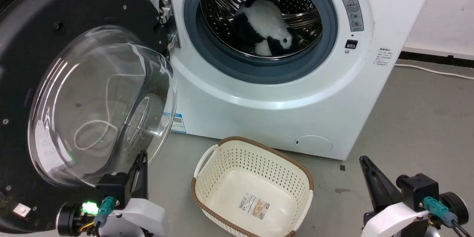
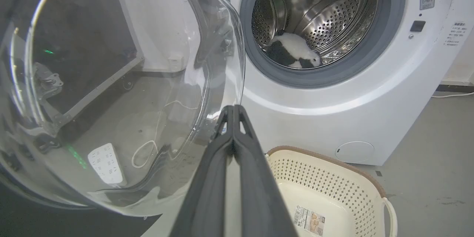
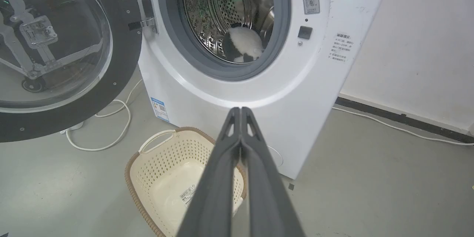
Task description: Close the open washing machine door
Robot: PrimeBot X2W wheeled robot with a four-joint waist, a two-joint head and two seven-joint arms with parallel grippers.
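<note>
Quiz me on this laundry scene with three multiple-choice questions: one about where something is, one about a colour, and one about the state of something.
1. Where is the black-and-white plush toy?
A. in the steel drum
B. in the basket
C. on a shelf

2. What colour is the washing machine door rim?
A. white
B. blue
C. black

3. How is the left gripper?
A. wide open
B. shut, holding nothing
C. shut on a cloth

Answers:
1 A: the toy lies inside the perforated drum, and the basket holds no toy.
2 C: the ring around the clear glass bowl is black.
3 B: in the left wrist view its two fingers press together with nothing between them.
</note>
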